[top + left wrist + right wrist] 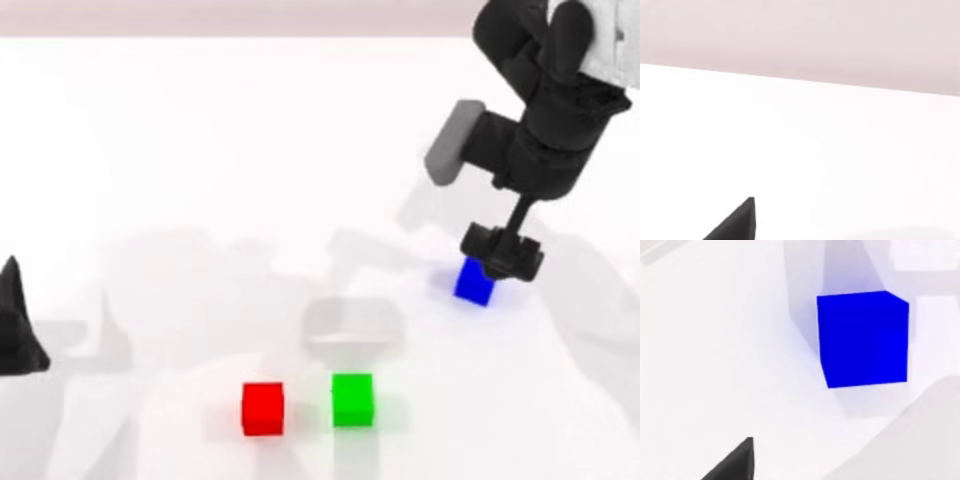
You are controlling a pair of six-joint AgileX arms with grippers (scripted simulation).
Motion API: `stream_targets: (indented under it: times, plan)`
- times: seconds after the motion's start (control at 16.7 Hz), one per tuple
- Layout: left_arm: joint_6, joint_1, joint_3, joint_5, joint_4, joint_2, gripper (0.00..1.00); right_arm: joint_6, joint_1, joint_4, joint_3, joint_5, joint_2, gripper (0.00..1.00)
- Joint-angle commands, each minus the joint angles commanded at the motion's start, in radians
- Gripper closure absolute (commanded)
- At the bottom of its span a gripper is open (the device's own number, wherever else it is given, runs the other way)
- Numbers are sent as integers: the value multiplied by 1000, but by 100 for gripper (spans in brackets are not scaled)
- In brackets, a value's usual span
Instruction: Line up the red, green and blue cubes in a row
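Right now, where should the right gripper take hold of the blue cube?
Probably from straight above, on two opposite side faces of the blue cube. It sits flat and apart from the others, and the right gripper hangs over it.

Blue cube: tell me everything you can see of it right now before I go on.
The blue cube is a small, plain, glossy, deep blue block with sharp edges and no markings. It sits flat on the white table, right of centre and farther back than the red cube and green cube, so it is out of their row. The right hand is at its upper edge, partly covering it in the top view. Whether the hand touches it cannot be told.
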Motion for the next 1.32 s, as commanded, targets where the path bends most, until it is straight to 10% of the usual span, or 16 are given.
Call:
stream_targets:
  times: [1.32]
  plan:
    - [111, 51, -78, 9, 92, -117, 0, -44, 31, 208, -58, 3, 225, 0]
